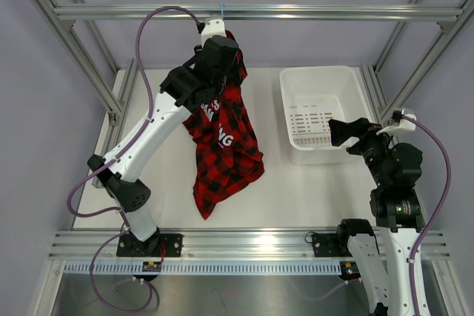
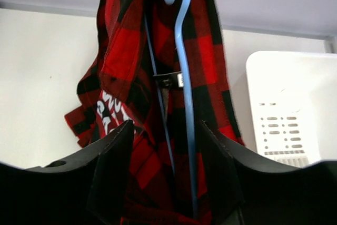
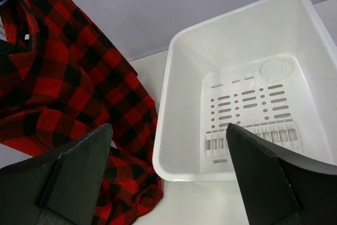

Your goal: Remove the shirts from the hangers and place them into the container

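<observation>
Shirt removal looks barely begun. One floppy red-and-black buffalo-plaid fabric shirt [image 1: 222, 146] with white lettering hangs at the upper centre of the top view from a thin light-blue wire hanger [image 2: 184, 77]. The hanger's hook sits on the grey aluminium frame bar [image 1: 333, 12]. The shirt's lower end reaches down toward the white counter [image 1: 148, 109]; whether it touches cannot be told.

Left pincer [image 2: 166, 130] is up by the collar, with its black fingers [image 2: 113, 172] on either side of the bunched cloth and the hanger wire. A gap shows between them, and it is unclear whether they already pinch the fabric.

At right centre of the top view sits the white rectangular plastic tub [image 1: 318, 70] with rounded corners and a slotted bottom, with nothing in it. Right pincer [image 3: 168, 127] hovers over its near edge, jaws spread wide, holding nothing.

By my reading, every step is left: freeing the shirt from the hanger, carrying it rightward and dropping it into the tub.
</observation>
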Tool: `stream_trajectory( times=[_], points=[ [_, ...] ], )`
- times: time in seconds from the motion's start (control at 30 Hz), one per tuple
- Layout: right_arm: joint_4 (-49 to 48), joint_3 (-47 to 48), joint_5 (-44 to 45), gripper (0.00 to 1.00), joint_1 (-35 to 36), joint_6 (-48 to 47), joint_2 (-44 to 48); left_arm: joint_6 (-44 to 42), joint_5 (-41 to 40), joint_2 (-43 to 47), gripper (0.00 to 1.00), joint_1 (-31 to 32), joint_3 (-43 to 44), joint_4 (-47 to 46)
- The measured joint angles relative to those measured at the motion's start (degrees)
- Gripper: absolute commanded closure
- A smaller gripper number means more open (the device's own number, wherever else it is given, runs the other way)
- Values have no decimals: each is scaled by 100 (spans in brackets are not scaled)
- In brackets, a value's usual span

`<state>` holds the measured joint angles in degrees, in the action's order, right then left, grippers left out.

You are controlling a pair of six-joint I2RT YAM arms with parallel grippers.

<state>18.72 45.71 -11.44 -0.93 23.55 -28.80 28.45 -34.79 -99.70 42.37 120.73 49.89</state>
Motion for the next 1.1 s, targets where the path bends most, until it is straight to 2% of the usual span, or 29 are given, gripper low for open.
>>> stream_trajectory(
  times=[0.07,0.53,0.57,0.63,0.8,0.93,1.1],
  points=[
    [0,0,0,1,0,0,17,28,-48,0,52,11,-55,26],
    [2,0,-7,0,0,0,96,63,-413,310,52,293,-549,-68],
    [2,0,-9,1,0,0,101,61,-433,337,51,308,-549,-70],
    [4,0,-11,1,0,0,101,55,-479,376,42,337,-546,-70],
    [4,0,-15,1,0,0,105,-55,-603,385,35,382,-378,-31],
    [4,0,-17,0,0,0,105,-118,-699,400,39,391,-254,-28],
    [2,0,-22,1,0,2,105,-146,-726,409,39,400,-254,-20]
  ],
)
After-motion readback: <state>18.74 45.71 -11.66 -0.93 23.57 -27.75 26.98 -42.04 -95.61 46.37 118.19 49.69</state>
